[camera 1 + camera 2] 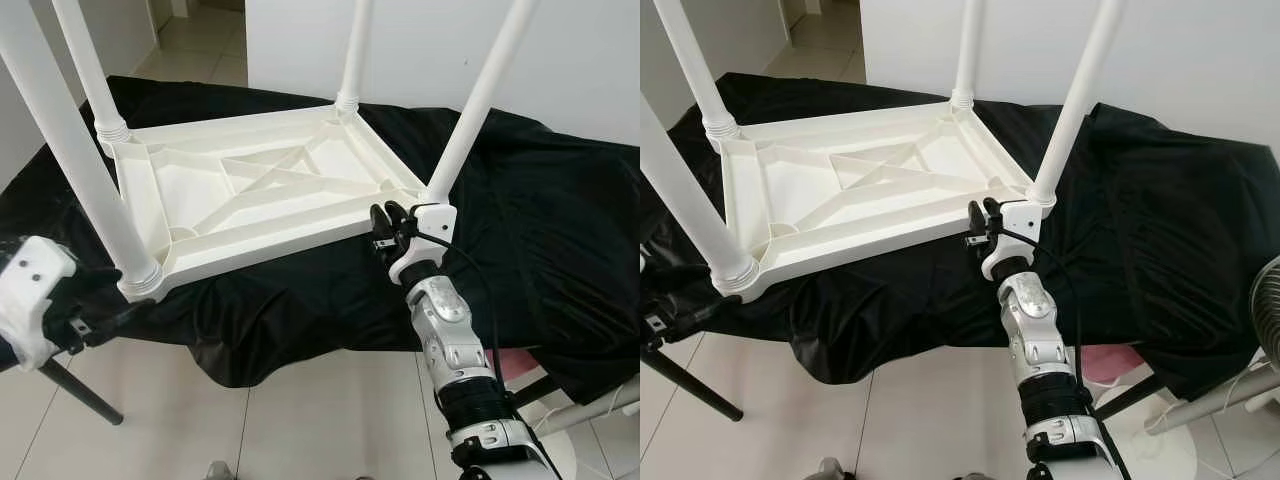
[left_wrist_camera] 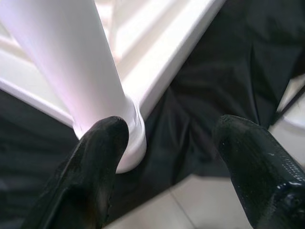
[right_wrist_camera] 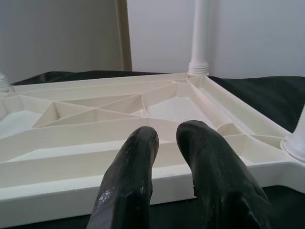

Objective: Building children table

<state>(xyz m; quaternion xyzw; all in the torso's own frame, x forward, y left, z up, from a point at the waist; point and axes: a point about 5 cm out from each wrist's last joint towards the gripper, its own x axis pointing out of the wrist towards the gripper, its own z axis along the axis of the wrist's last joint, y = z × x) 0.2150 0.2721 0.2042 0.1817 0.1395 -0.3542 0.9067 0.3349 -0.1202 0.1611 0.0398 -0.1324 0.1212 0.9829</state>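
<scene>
- A white plastic children's table [image 1: 260,195] lies upside down on a black cloth [image 1: 560,240] — ribbed underside up, four white round legs [image 1: 478,100] standing upward from its corners.
- The right gripper [image 1: 388,222] sits at the table's near rim, just beside the near right leg; its two black fingers [image 3: 128,176] are nearly closed, holding nothing.
- The left gripper [image 2: 167,167] is at the near left corner — fingers spread wide, one fingertip [image 2: 102,148] against the leg's base collar [image 1: 140,275].
</scene>
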